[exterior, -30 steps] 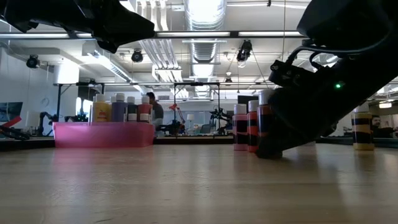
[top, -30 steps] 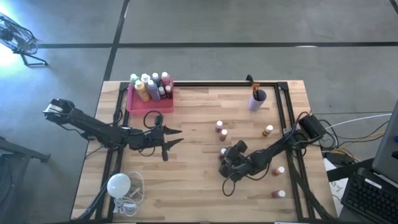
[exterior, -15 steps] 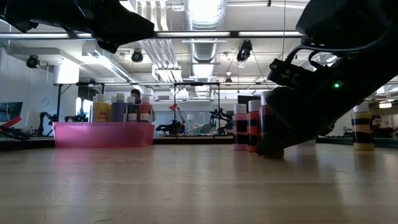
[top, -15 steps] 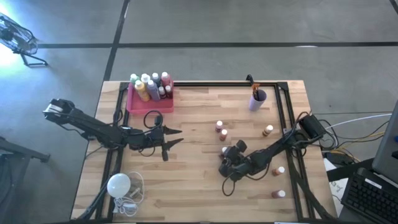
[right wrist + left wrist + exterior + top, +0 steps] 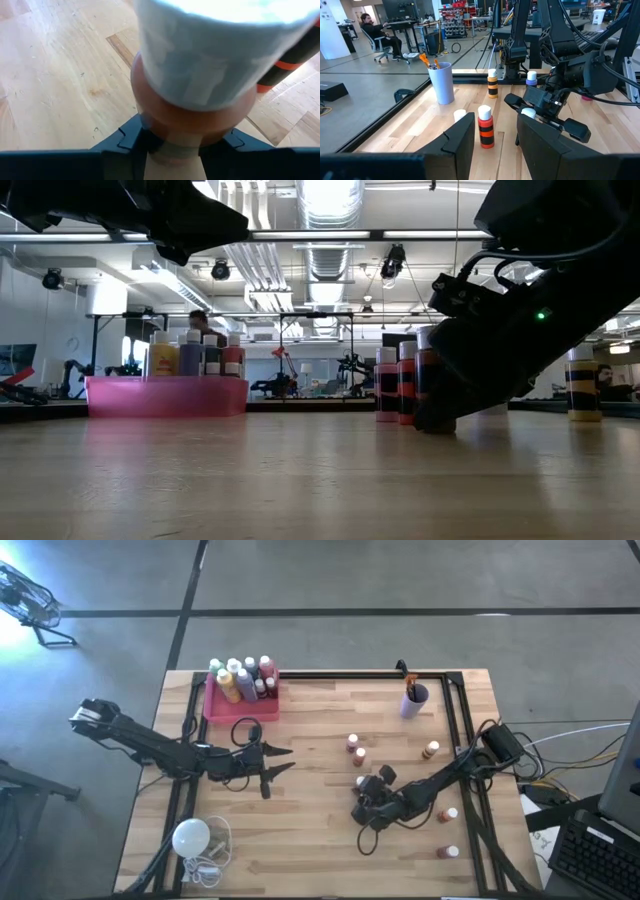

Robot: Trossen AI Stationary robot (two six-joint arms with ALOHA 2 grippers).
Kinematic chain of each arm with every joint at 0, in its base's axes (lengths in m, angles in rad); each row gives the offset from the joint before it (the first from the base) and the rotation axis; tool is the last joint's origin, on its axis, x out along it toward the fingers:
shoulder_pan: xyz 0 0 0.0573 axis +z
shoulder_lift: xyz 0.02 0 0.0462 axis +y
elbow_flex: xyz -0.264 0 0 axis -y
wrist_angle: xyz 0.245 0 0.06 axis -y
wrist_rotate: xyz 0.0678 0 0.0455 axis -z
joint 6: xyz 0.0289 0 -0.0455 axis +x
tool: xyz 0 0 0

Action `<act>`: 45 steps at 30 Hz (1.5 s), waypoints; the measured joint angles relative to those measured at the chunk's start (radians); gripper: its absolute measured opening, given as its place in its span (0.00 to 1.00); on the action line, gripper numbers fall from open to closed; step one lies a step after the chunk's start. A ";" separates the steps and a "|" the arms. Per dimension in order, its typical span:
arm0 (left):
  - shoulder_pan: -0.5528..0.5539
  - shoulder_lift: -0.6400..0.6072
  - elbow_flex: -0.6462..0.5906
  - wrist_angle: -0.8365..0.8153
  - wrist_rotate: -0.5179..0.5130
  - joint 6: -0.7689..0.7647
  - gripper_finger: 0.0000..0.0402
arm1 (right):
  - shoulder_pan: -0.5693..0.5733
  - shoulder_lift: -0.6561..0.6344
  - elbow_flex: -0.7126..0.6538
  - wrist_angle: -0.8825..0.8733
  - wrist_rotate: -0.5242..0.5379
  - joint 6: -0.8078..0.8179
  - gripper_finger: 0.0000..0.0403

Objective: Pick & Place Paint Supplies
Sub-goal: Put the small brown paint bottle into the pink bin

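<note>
From above. Left hand (image 5: 290, 759): hangs over the left middle of the worktop (image 5: 310, 840), fingers partly open, holding nothing. Right hand (image 5: 362, 791): down low at the right middle, closed around a small brown bottle (image 5: 360, 782) standing on the wood. Big paint bottles (image 5: 240, 678): standing in the pink tray (image 5: 213, 710) at the far left corner. Brushes in a purple cup (image 5: 414, 700) at the far right. More small bottles (image 5: 355, 747) loose around the right hand. White bulb (image 5: 190, 836) at the near left corner.

From worktop height. Right hand down on the wood, just beside two striped bottles (image 5: 388, 385). Pink tray well off to the side.

From the left wrist. Own fingers (image 5: 460, 142) apart, nothing between them. Striped bottle ahead, purple cup behind it, right hand farther off.

From the right wrist. Small brown bottle upright, white cap on top, pinched at its body between both fingers (image 5: 125, 140).
</note>
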 joint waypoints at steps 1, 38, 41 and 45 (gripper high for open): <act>0.000 0.000 0.000 0.000 0.000 0.000 0.38 | 0.000 0.000 0.000 0.000 0.000 0.000 0.33; 0.015 0.437 0.532 -0.425 0.144 0.120 0.43 | -0.038 -0.379 0.016 -0.241 -0.569 -0.338 0.30; 0.020 0.500 0.623 -0.478 0.151 0.138 0.46 | -0.038 -0.376 0.016 -0.245 -0.572 -0.351 0.30; 0.026 0.572 0.725 -0.532 0.155 0.138 0.49 | -0.037 -0.372 0.016 -0.251 -0.572 -0.376 0.29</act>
